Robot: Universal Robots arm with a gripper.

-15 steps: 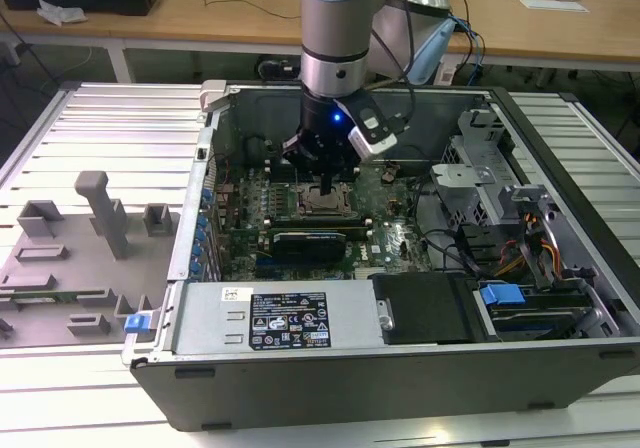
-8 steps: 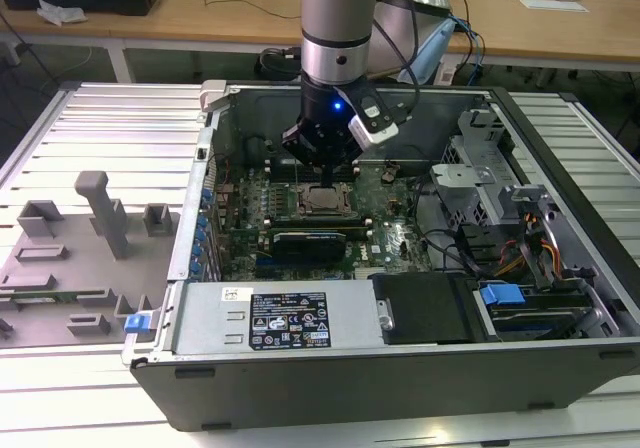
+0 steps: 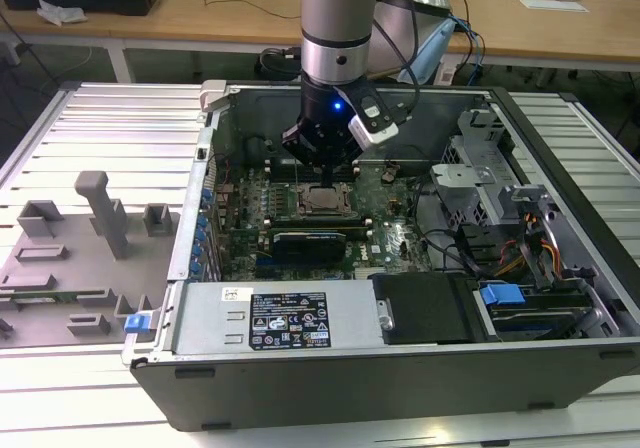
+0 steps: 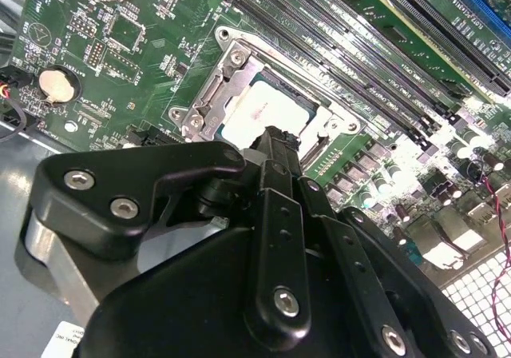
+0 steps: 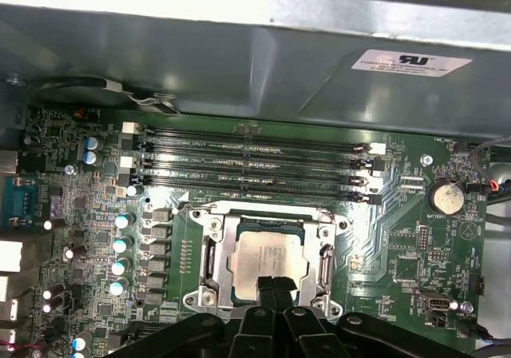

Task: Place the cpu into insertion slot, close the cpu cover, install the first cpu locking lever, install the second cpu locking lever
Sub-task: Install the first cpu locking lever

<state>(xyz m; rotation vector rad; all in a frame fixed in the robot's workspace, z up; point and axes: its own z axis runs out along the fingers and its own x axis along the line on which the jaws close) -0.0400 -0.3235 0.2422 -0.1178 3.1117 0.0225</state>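
Two fingertips of the hand (image 5: 275,288) were pinched together, holding nothing, at one edge of the cpu cover (image 5: 219,250), which lay flat around the cpu (image 5: 267,258) seated mid-motherboard (image 5: 399,246). Pressing off-centre could skid them onto the chip or tilt the frame.

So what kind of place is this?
Probably a robotics lab or test workshop: an open computer case on a slatted metal table, grey fixture blocks beside it, wooden desks behind.
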